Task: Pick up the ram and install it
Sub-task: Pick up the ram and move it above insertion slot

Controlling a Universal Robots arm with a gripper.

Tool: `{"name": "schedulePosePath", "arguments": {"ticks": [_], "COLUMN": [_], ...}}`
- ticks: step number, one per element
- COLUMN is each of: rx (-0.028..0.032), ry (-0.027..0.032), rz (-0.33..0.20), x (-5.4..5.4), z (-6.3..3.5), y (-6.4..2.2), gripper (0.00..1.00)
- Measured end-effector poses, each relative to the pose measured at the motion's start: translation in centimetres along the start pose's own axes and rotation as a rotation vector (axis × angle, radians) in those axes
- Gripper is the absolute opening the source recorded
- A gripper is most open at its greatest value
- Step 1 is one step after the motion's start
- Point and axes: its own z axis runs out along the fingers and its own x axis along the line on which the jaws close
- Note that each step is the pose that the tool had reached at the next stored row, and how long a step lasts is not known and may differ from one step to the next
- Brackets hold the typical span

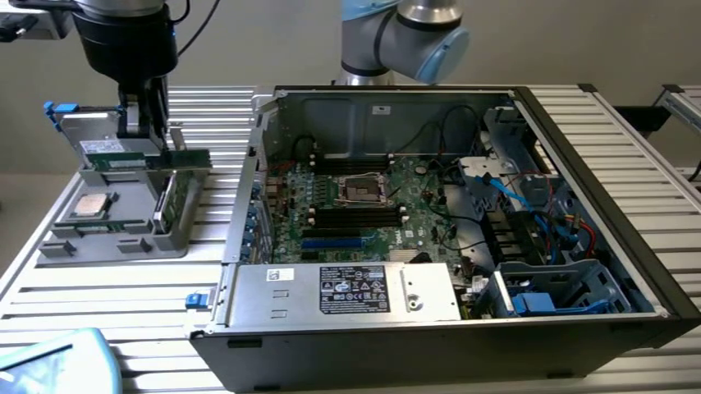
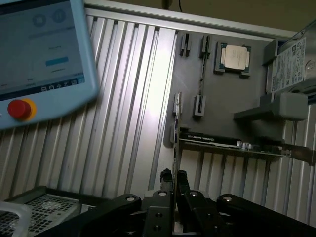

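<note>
Hanging over the back of the grey parts tray (image 1: 110, 242) at the exterior view's left, the gripper (image 1: 153, 146) is seen with its fingers (image 2: 182, 180) pressed nearly together on the ram (image 1: 189, 158). The ram is held level on its edge, just above the tray, well apart from the open computer case (image 1: 613, 246)

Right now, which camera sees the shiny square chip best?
The wrist view: the square silver chip faces the camera, whole and unblocked. The exterior view shows the chip farther off, at a slant, lying on the gray tray.
</note>
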Motion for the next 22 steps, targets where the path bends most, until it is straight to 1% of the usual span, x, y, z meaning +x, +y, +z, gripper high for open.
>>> {"name": "schedulePosePath", "arguments": {"ticks": [5,12,18,22], "rx": [-0.0008,-0.0024,-0.0027,-0.0030], "ry": [0.0047,0.0141,0.0166,0.0184], "rz": [0.001,0.002,0.003,0.003], "x": [0.1,0.3,0.6,0.8], "z": [-0.82,-1.78,-2.43,-2.91], "y": [-1.14,-2.89,-4.84,-6.31], "gripper": [0.14,0.14,0.14,0.14]}}
